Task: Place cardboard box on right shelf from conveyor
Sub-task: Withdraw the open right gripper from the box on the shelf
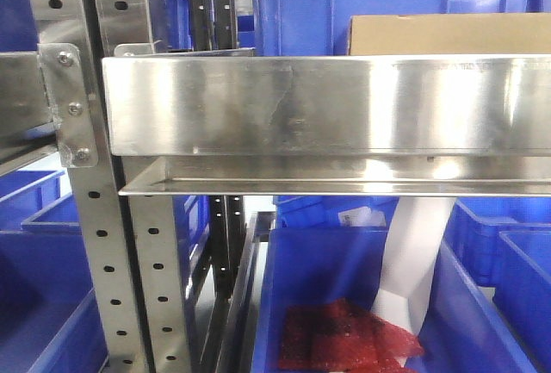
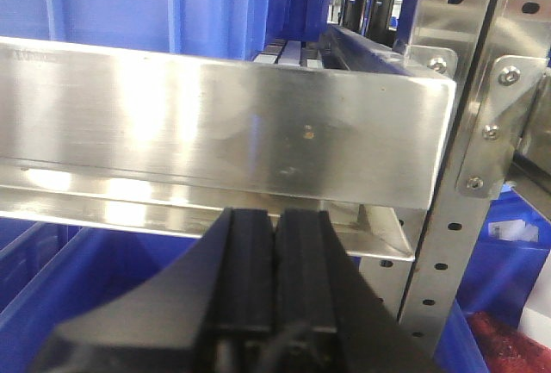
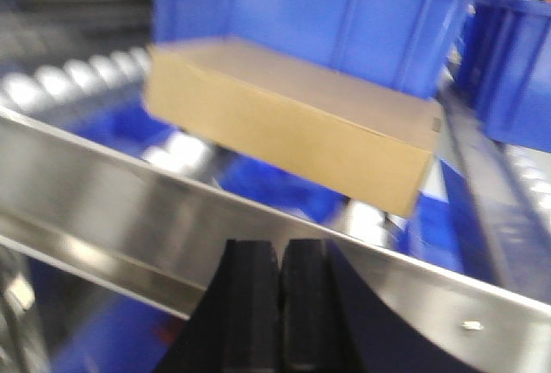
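The tan cardboard box (image 3: 293, 119) lies flat on the rollers of the right shelf (image 3: 129, 192), behind its shiny steel front lip; its top edge also shows above the lip (image 1: 448, 35) in the front view. My right gripper (image 3: 281, 252) is shut and empty, held in front of and below the lip, apart from the box. My left gripper (image 2: 275, 222) is shut and empty too, just under the steel lip (image 2: 215, 123) of the neighbouring rack. The conveyor is in view.
Blue plastic bins (image 3: 318, 11) stand behind the box and to its right (image 3: 516, 54). Below the shelf, a blue bin (image 1: 344, 295) holds red bubble wrap (image 1: 344, 338) and a white bag (image 1: 417, 261). Perforated steel uprights (image 1: 95, 244) stand at the left.
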